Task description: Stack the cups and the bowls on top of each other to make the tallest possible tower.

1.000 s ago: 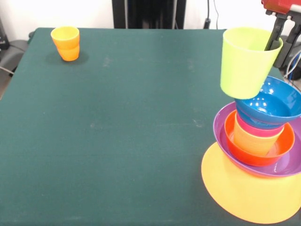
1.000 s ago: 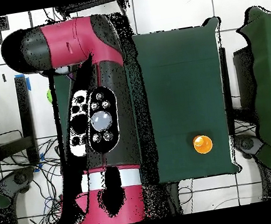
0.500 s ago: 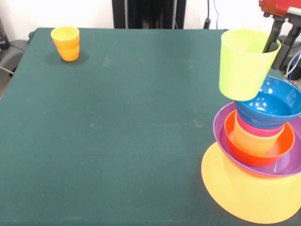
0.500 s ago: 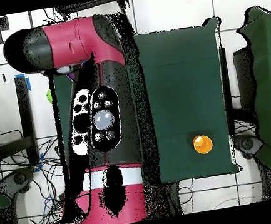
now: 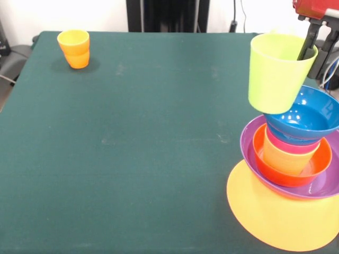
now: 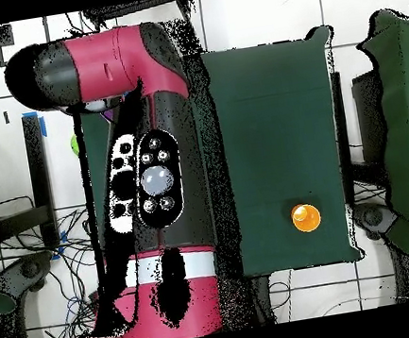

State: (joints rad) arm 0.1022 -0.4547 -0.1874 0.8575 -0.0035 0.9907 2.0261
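My gripper [image 5: 314, 48] comes in at the top right and is shut on the rim of the lime green cup [image 5: 275, 74], one finger inside and one outside. The cup hangs upright, its base just above the left rim of the blue bowl [image 5: 310, 116]. That bowl tops the tower: under it come a pink cup [image 5: 291, 145], an orange cup [image 5: 286, 161], the red-orange bowl [image 5: 296, 177], the purple bowl [image 5: 249, 143] and the orange-yellow bowl [image 5: 275, 217]. Another orange cup [image 5: 74, 48] [image 6: 306, 217] stands alone on the far left corner. In the overhead view the arm [image 6: 146, 167] hides the tower.
The green table [image 5: 159, 132] [image 6: 278, 127] ends close beside the tower on the right. Cables and dark equipment lie beyond the table's right edge.
The gripper and lime green cup drifted slightly left, then came back to nearly where they were. The tower and the lone orange cup have not moved.
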